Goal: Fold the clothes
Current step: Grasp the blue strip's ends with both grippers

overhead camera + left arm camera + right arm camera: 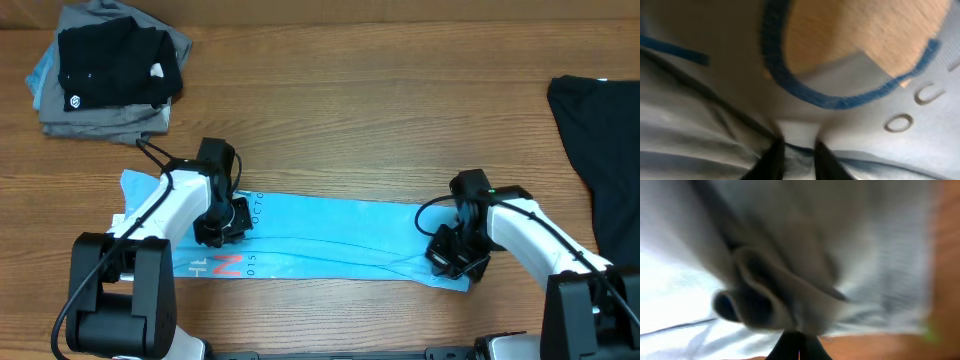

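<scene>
For a clean fold, both ends likely needed lifting level and taut. Nearer the folded stack [105, 75], the left gripper [225, 225] had jaws narrowly parted, grip unclear; farther off, the right gripper [455, 255] was clamped on cloth. The T-shirt [340, 235] lay below-right of the stack, a long light-blue strip, with red and dark lettering.

Wooden table [400, 110], as my feed shows it
There's a blue T-shirt [340, 235] folded long at lower center, grey pile [100, 125] upper left, black cloth [600, 140] at right edge.
</scene>
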Tool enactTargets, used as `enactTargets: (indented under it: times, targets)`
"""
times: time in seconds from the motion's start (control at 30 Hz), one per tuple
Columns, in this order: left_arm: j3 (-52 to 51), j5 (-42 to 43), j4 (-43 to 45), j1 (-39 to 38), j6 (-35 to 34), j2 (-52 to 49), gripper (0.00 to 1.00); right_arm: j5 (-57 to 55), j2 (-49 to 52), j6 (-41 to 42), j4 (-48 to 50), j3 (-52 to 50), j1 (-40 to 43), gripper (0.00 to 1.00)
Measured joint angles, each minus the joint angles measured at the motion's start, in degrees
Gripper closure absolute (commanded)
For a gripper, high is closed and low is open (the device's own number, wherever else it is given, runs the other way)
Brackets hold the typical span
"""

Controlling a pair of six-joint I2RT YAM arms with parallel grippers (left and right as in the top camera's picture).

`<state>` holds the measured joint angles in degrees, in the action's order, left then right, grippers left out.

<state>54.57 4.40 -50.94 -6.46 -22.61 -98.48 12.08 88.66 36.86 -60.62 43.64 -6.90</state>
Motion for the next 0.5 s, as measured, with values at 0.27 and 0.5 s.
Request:
enactTargets:
  times: [0.27, 0.5]
  targets:
    - [0.20, -1.77, -1.73, 4.76, -1.49, 0.00, 0.52, -6.34, 0.13, -2.51, -11.47, 14.88, 2.86, 0.00]
    - [2.19, -2.60, -5.03, 8.63, -1.60, 0.00, 0.00, -4.57, 0.11, -10.56, -11.19, 17.68, 14.84, 0.00]
